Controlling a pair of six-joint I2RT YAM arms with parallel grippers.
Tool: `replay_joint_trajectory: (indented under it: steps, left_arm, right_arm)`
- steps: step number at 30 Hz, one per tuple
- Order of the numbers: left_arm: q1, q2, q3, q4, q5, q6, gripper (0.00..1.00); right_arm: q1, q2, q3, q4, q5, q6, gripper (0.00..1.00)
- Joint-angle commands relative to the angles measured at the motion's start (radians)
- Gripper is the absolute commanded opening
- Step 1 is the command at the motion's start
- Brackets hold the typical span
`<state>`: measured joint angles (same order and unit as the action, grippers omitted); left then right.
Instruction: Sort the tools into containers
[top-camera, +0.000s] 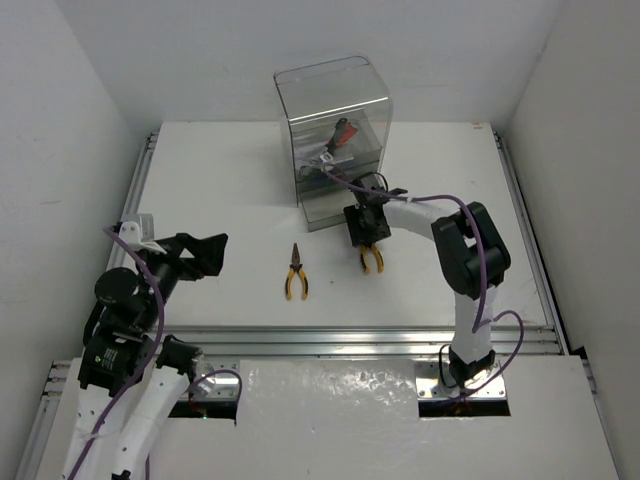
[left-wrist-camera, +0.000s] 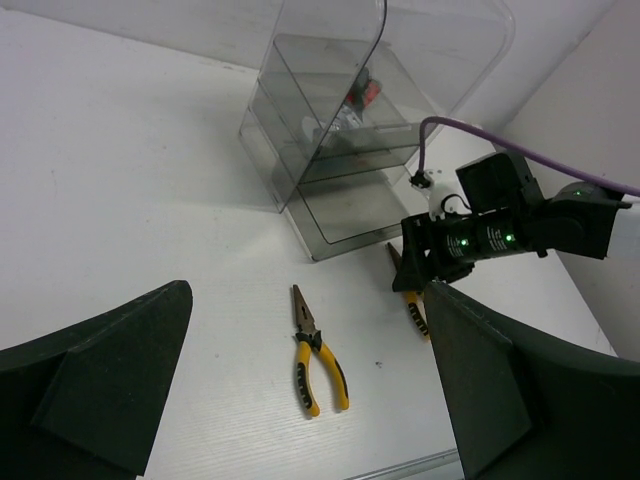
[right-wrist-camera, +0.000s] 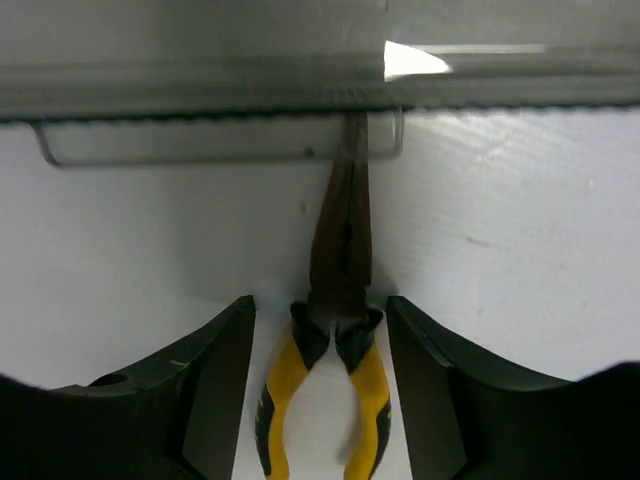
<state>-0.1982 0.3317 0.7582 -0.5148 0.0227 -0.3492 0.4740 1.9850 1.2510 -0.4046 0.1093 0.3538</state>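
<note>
A clear smoky container (top-camera: 332, 140) of stacked trays stands at the back centre, with a red-handled wrench (top-camera: 340, 135) inside; it also shows in the left wrist view (left-wrist-camera: 340, 150). One yellow-handled pliers (top-camera: 295, 273) lies alone on the table, seen too in the left wrist view (left-wrist-camera: 315, 350). The second pliers (right-wrist-camera: 335, 340) lies between my right gripper's open fingers, nose touching the container's base edge (right-wrist-camera: 220, 140). My right gripper (top-camera: 367, 232) is low over it, not closed. My left gripper (top-camera: 212, 252) is open and empty at the left. Screwdrivers are not visible.
Metal rails (top-camera: 350, 340) run along the table's near edge and both sides. White walls close in on three sides. The right arm's purple cable (top-camera: 440, 200) loops above the table by the container.
</note>
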Motion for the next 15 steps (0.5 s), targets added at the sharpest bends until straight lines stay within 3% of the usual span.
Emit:
replay_joint_trajectory:
  steps: [1,3,4,10,11,15]
  left_arm:
    - [-0.010,-0.011,0.000,0.042,0.002,-0.001,1.00]
    - [-0.010,-0.014,0.000,0.042,0.002,-0.001,1.00]
    - [-0.010,-0.016,0.000,0.042,0.002,-0.001,1.00]
    - [-0.012,-0.019,0.000,0.044,0.002,-0.001,1.00]
    - [-0.010,-0.017,0.000,0.044,0.002,-0.001,1.00]
    - [-0.010,-0.019,0.000,0.042,0.000,-0.001,1.00]
  right_arm:
    - [0.003,0.043,0.056,0.012,-0.013,-0.044,0.55]
    - [0.002,0.070,0.067,0.007,-0.023,-0.045,0.47]
    - [0.003,0.078,0.070,-0.006,-0.023,-0.041,0.37]
    - [0.015,-0.006,-0.041,0.036,-0.027,-0.010,0.15]
    - [0.028,-0.024,-0.054,0.038,-0.022,-0.009,0.08]
    - [0.061,-0.162,-0.158,0.075,-0.017,0.013,0.00]
